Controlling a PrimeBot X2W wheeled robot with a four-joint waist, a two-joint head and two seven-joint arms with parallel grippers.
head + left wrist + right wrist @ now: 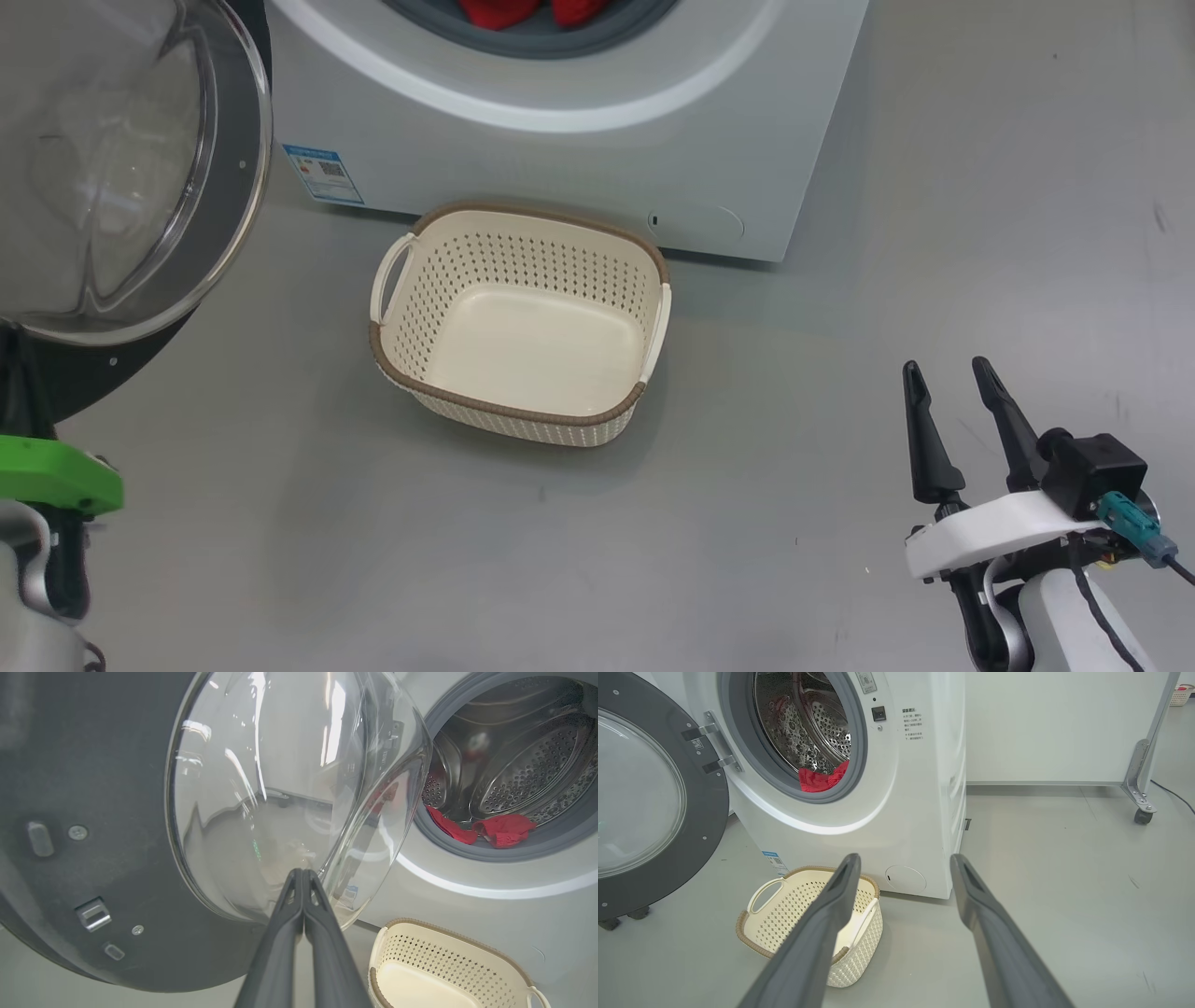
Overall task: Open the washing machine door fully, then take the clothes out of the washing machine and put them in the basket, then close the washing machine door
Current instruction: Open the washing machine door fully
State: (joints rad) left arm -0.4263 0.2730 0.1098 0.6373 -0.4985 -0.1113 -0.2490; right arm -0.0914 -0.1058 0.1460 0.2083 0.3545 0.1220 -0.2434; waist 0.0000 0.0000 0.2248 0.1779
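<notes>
Laboratory-style test room: a washing machine stands on a bare grey floor, near a white partition mounted on a castor.

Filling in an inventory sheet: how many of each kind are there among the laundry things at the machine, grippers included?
washing machine: 1
washing machine door: 1
basket: 1
red clothes bunches showing: 2
left gripper: 1
right gripper: 1
Total: 7
</notes>
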